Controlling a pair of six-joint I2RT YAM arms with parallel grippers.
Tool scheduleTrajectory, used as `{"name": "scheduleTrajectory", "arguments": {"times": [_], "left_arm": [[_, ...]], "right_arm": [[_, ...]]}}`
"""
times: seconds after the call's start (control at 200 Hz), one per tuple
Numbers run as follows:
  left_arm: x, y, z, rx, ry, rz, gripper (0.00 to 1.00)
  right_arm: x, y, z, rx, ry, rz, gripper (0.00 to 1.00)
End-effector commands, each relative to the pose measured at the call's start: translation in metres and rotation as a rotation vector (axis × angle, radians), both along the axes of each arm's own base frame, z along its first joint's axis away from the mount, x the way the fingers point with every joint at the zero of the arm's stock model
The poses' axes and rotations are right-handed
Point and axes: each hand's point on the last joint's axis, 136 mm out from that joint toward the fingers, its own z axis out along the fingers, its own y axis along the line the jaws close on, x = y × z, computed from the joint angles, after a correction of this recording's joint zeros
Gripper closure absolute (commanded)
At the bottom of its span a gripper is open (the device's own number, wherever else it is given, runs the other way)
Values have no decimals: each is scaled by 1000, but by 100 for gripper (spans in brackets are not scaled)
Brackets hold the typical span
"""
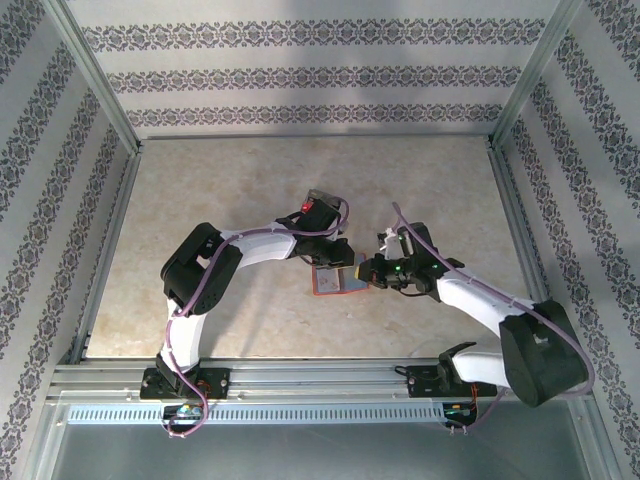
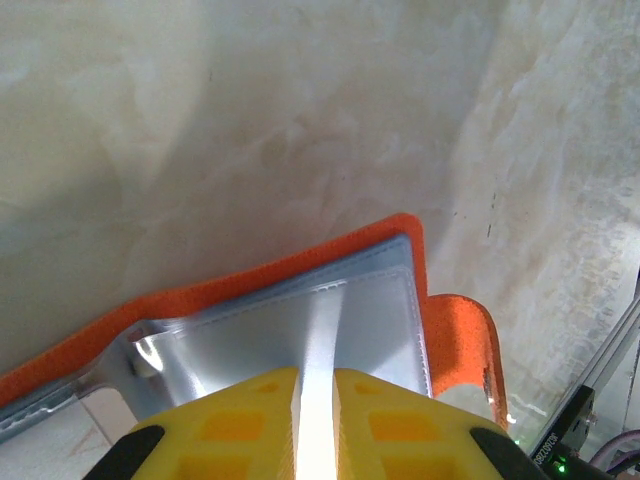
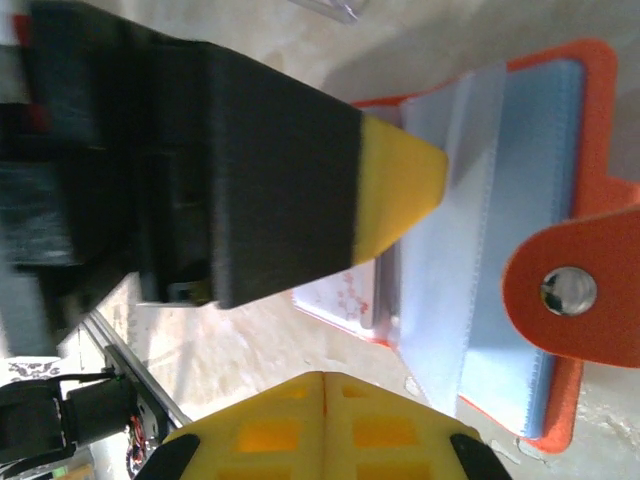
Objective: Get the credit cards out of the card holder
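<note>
The orange-red card holder [image 1: 333, 285] lies open on the table between both arms. My left gripper [image 2: 318, 375] is partly open around a raised fold of its grey-blue inner pocket [image 2: 385, 315], and its yellow tip [image 3: 410, 185] meets the same pocket in the right wrist view. The holder's rounded snap tab [image 3: 568, 290] curls up at the right. A white credit card with red marks [image 3: 345, 295] lies inside the holder's left half. My right gripper [image 3: 325, 378] is shut with nothing in it, just off the holder's side [image 1: 364, 270].
The beige marbled table [image 1: 240, 190] is fenced by metal rails [image 1: 100, 250] and patterned walls. A clear plastic edge [image 3: 328, 8] shows beyond the holder. Both arms crowd the table's middle; open surface lies to the left and the far side.
</note>
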Motion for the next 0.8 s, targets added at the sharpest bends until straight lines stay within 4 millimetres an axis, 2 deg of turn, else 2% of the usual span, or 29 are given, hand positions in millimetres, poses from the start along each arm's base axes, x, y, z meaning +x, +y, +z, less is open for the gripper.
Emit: {"name": "scheduleTrajectory", "arguments": {"times": [0.0, 0.11, 0.265, 0.33, 0.45, 0.65, 0.799], "left_arm": [[-4, -2, -4, 15, 9, -13, 83], [-4, -1, 2, 8, -1, -11, 83], [-4, 2, 27, -8, -54, -9, 81], [-5, 7, 39, -8, -79, -5, 80], [-10, 22, 49, 1, -96, 14, 80], [-22, 55, 32, 31, -59, 73, 80], [-27, 69, 17, 38, -28, 101, 83]], "right_arm": [[3, -3, -16, -37, 8, -35, 99], [2, -14, -29, -108, 16, -71, 99], [-6, -20, -45, -154, 53, -49, 99], [-7, -20, -48, -160, 64, -44, 99], [-8, -23, -51, -176, 62, -45, 99], [-9, -24, -56, -190, 73, -37, 99], [-9, -24, -57, -194, 75, -34, 99]]}}
